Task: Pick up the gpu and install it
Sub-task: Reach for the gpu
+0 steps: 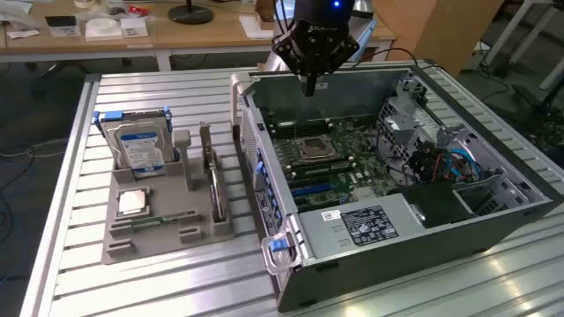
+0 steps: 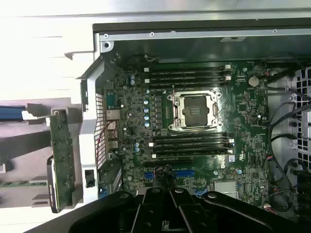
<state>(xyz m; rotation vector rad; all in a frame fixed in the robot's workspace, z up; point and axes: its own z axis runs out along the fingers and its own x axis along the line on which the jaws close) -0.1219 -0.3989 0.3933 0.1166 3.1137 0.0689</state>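
Seen from the exterior view, the open computer case [image 1: 397, 257] takes the slatted table [image 1: 158, 290] from centre out to 3 o'clock, with its motherboard [image 1: 344, 158] uncovered. At 9 o'clock of the case sits a grey holder [image 1: 150, 241]. In it the gpu [image 1: 214, 178] stands on its long edge, just beside the case's side wall with only a narrow gap between them and open air above. A hard drive [image 1: 141, 148] stands upright at 10 o'clock of the gpu, apart from it. The fingers [image 1: 310, 84] hang at 12 o'clock over the case's motherboard, pressed together, holding nothing and well apart from the gpu.
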